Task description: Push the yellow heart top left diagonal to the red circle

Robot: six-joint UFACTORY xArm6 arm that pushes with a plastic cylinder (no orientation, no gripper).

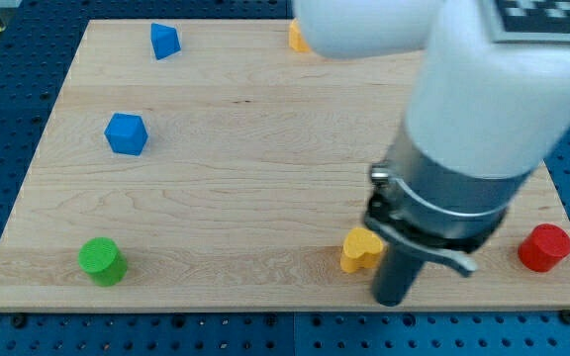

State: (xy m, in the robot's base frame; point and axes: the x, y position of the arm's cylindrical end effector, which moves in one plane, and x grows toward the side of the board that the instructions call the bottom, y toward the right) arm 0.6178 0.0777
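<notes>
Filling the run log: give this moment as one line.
tip beside yellow heart, on its right | red circle far right, apart | heart not yet placed

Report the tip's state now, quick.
My tip: no gripper, holds nothing; it sits just right of the yellow heart, with the red circle farther right.

We appear to be in a lab: pale wooden board [265,148] on blue perforated metal bench [8,79], edging it from nine to three o'clock.

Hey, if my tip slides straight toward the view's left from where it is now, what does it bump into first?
Probably the yellow heart, just up-left of my tip. It may only clip the heart's lower edge; depth is unclear.
</notes>
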